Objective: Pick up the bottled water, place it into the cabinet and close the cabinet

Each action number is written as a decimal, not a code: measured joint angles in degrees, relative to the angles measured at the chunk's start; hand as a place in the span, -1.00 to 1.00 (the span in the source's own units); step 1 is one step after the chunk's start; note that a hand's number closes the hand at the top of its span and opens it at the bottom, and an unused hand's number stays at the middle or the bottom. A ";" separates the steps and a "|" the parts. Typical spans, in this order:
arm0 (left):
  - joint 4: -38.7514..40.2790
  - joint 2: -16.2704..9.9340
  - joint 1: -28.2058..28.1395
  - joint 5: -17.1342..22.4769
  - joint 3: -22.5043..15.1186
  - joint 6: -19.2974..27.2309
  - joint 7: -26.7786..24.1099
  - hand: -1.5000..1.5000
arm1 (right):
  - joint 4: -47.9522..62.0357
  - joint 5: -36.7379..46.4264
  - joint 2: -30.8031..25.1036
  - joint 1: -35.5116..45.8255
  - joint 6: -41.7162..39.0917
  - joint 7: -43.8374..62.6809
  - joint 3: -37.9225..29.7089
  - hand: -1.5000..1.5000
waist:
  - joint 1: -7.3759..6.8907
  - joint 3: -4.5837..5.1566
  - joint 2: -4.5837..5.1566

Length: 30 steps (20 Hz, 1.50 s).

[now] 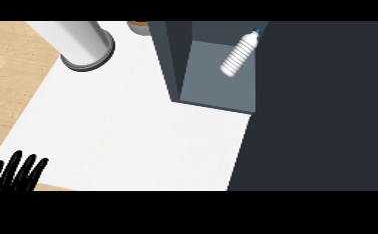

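The water bottle (pixel 241 54) leans inside the open cabinet (pixel 218 85), so that part looks done. Closing the cabinet is still left. The left hand (pixel 21 170) rests low on the white surface (pixel 133 128), fingers straight, holding nothing.

We see even, bright light on the white counter (pixel 133 128) — no glare, no hard shadows. The cabinet (pixel 221 88) interior reads mid-grey, its door (pixel 317 103) a flat dark slab. Edges look slightly soft throughout — no bending at the borders.
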<state>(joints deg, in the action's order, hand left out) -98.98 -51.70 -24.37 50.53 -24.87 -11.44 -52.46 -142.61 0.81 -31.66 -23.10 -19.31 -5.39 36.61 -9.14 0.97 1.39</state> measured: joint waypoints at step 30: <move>0.41 -4.22 -0.37 3.49 5.45 -3.86 1.88 -1.00 | 24.18 -20.97 19.08 23.40 3.94 17.57 -10.19 1.00 | -1.67 -0.42 1.00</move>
<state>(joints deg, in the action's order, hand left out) -98.57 -55.92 -24.74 54.03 -19.42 -15.30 -50.58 -118.43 -20.16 -12.57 0.30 -15.38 12.18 26.42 -10.80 0.55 2.39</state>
